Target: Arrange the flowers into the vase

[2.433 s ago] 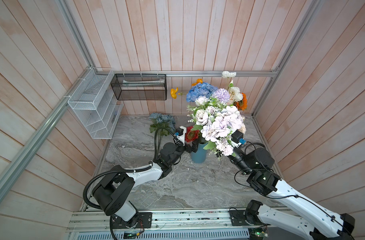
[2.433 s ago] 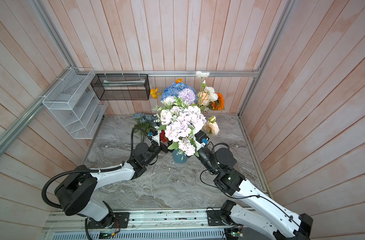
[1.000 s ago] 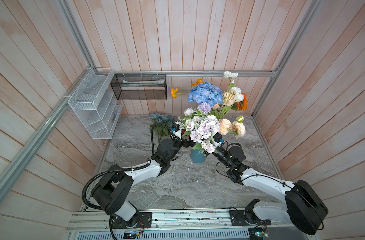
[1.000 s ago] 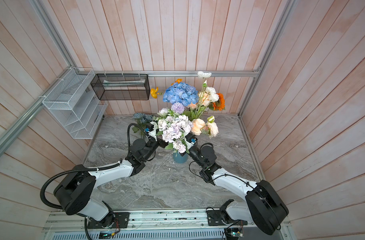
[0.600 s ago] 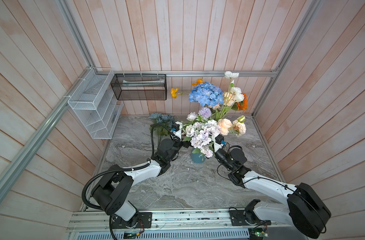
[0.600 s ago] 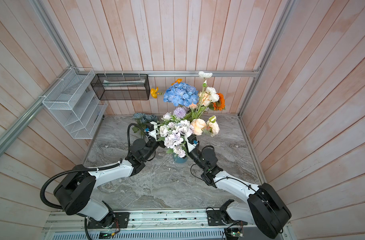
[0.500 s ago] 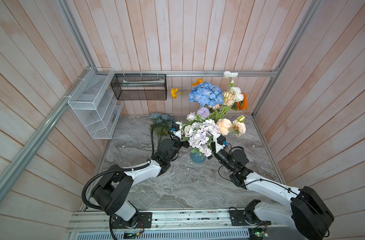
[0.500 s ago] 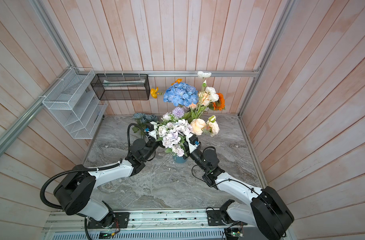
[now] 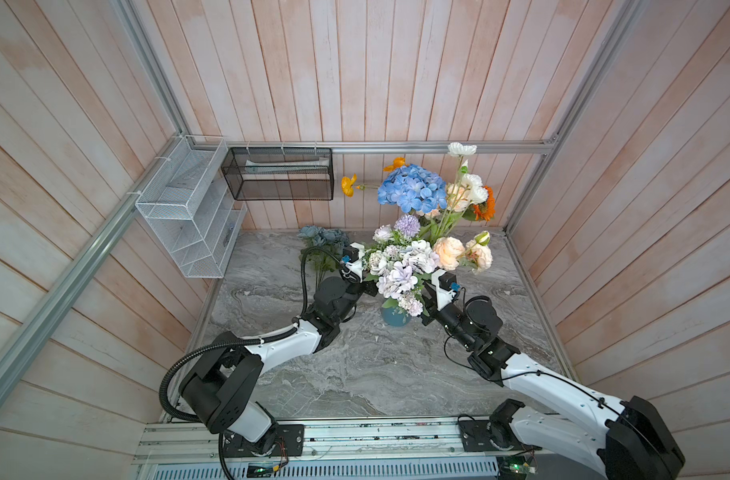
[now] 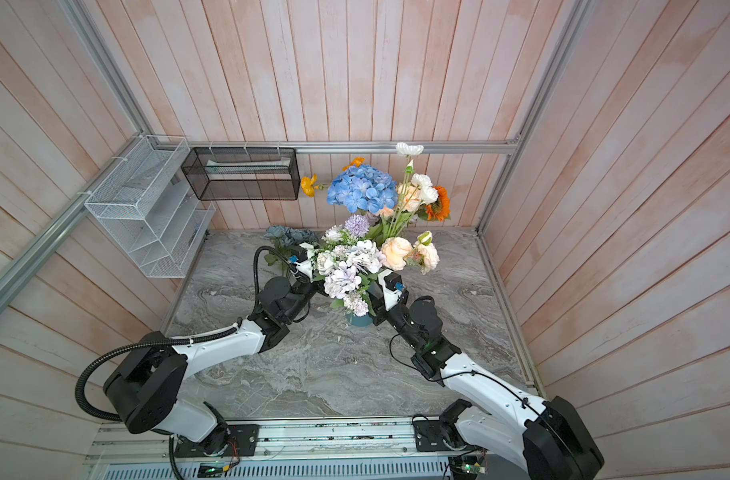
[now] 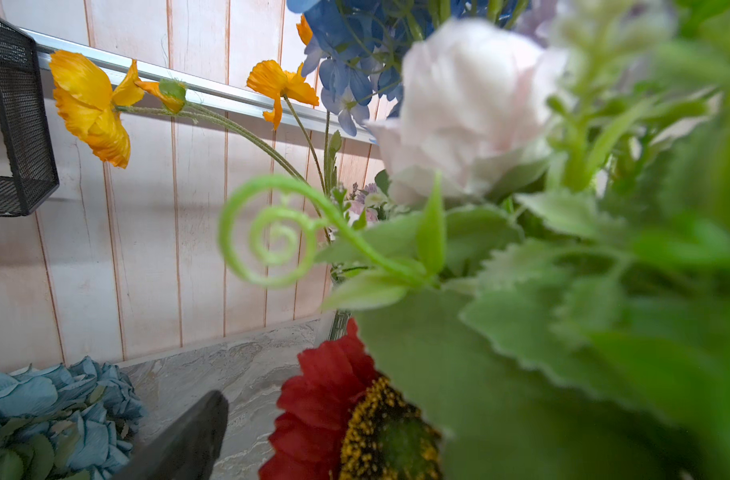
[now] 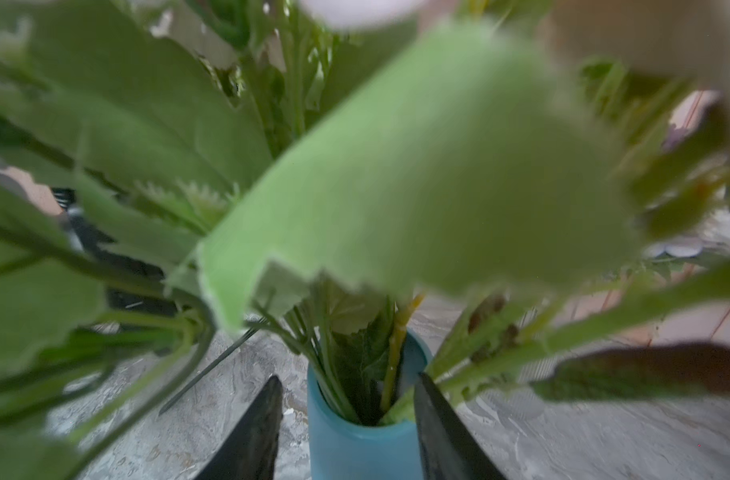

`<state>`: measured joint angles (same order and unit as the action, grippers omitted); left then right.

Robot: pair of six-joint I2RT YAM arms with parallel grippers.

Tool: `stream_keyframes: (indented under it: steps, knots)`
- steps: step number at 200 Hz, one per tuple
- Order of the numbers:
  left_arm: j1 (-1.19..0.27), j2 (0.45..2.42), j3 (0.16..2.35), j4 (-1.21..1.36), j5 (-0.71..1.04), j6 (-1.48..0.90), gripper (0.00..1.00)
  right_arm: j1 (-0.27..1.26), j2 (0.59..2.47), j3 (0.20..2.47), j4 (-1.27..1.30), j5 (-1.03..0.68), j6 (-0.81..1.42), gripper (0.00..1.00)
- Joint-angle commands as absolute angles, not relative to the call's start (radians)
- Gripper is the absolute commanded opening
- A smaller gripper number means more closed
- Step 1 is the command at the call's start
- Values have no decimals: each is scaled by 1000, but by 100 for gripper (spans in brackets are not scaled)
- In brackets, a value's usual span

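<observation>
Since the flowers (image 9: 400,274) are seated in the vase (image 12: 355,440), right gripper (image 12: 348,376) fingers are held apart astride it, clamping nothing; left gripper (image 9: 367,287) fingers are spread wide among them.

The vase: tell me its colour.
Plain teal blue, no pattern. The vase shows best in the right wrist view.

Robot lab booth, plank walls (image 9: 355,62), aluminium frame (image 9: 396,146), marble tabletop (image 9: 355,374), mounted arms (image 9: 280,345)

Overhead stereo pair; close wrist views
</observation>
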<state>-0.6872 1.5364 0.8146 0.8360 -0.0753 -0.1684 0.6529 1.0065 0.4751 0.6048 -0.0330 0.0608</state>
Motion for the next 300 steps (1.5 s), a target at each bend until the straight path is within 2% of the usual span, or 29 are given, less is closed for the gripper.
stream_keyframes:
  steps: [1, 31, 68, 122, 159, 188, 242, 300]
  knots:
    - [-686, 1496, 818, 817, -35, -168, 100, 649, 941, 434, 527, -11, 92, 52]
    - [-699, 1468, 819, 791, -43, -153, 100, 649, 899, 413, 648, -15, 57, 55]
    - [-694, 1457, 819, 760, -117, -147, 100, 649, 1011, 496, 717, -64, -11, 55]
    - [-683, 1492, 850, 728, -123, -150, 100, 650, 1138, 555, 826, -53, -74, 56]
    - [-678, 1499, 856, 722, -139, -154, 100, 648, 1139, 547, 797, -4, -40, 37]
    - [-676, 1492, 848, 717, -138, -157, 100, 646, 1087, 470, 786, 66, 22, 33]
    - [-676, 1473, 828, 712, -132, -162, 100, 645, 1023, 371, 729, 53, 97, 36]
    - [-678, 1422, 783, 652, -64, -182, 100, 645, 901, 366, 600, 61, 104, 45]
